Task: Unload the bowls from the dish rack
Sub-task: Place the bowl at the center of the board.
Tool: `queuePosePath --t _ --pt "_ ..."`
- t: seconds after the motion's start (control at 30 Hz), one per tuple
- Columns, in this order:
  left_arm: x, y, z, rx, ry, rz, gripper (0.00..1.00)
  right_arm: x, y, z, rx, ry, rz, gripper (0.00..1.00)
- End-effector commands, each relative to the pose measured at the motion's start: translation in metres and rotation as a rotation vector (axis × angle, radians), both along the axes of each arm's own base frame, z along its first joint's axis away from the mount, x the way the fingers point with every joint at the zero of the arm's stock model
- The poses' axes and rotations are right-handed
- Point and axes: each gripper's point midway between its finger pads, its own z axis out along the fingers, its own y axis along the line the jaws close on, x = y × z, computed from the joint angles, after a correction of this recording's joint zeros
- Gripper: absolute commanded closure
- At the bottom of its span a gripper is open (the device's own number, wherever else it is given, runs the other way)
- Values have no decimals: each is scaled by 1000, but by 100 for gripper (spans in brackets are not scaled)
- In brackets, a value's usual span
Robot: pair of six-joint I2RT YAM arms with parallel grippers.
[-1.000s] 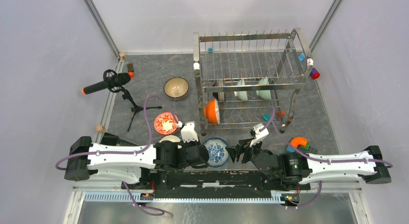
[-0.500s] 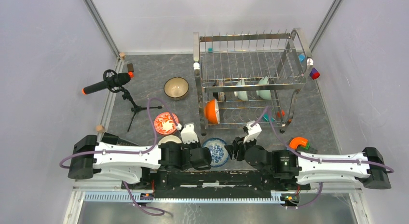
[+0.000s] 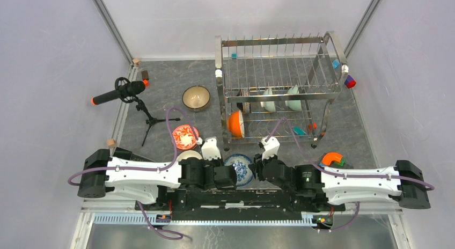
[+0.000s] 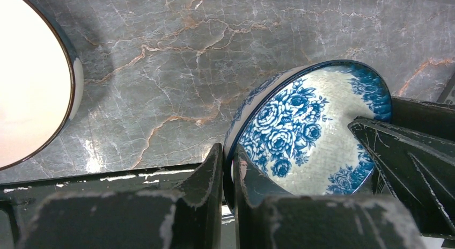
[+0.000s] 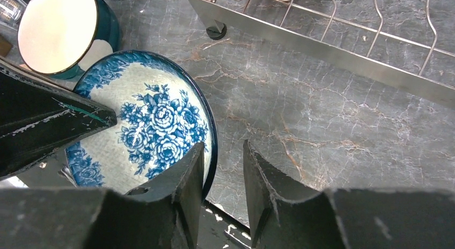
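From high above and behind the blue-and-white bowl (image 3: 240, 168), looks down and forward in the top view, far off, taking in the whole dish rack (image 3: 279, 82) beyond the bowl. From just left of the bowl, looks across its rim in the left wrist view, very near. From just right of the bowl, looks over it toward the rack's foot in the right wrist view, equally near. Shared by all three: the bowl and the marbled mat (image 4: 214, 56) beneath it.
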Motion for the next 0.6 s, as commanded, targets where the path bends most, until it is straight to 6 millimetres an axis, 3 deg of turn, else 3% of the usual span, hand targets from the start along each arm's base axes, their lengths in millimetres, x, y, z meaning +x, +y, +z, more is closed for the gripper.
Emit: queuePosePath --t 0.0,0.37,0.57 --pt "10 -14 25 -105 -47 82 98 2 12 17 34 -6 15 63" --pt "7 -17 24 -106 -46 79 98 1 21 2 -35 10 43 73" --pt "7 -19 26 -105 -53 70 98 3 20 -8 -83 13 46 86"
